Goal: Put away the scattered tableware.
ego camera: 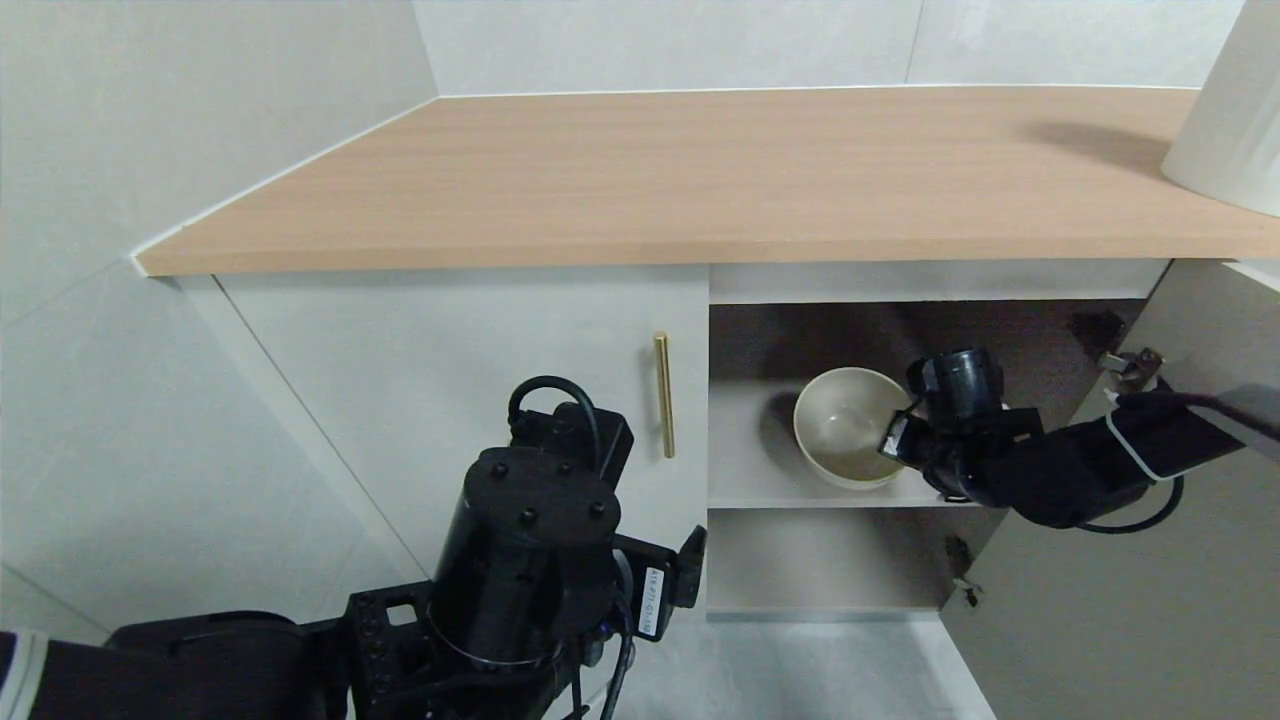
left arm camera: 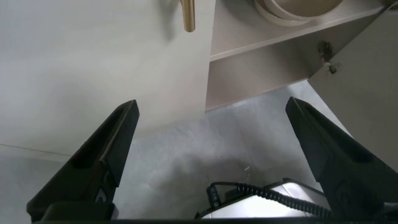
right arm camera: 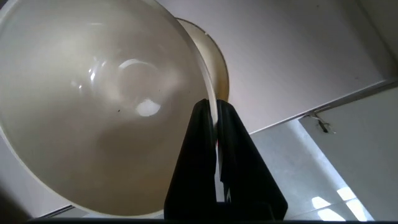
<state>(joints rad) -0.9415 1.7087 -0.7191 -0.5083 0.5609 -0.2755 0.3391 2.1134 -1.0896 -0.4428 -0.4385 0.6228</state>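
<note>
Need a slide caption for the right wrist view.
Right gripper pinches the rim of a cream bowl at the cabinet shelf.

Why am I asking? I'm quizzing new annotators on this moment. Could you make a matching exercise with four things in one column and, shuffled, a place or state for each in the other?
Column 1
1. cream bowl
2. left gripper
3. right gripper
4. brass handle

Column 2
A. open, holding nothing
B. mounted on the closed cabinet door
C. inside the open cabinet compartment
D. shut on the cream bowl's rim

Pairs: 1-C, 2-A, 3-D, 4-B
</note>
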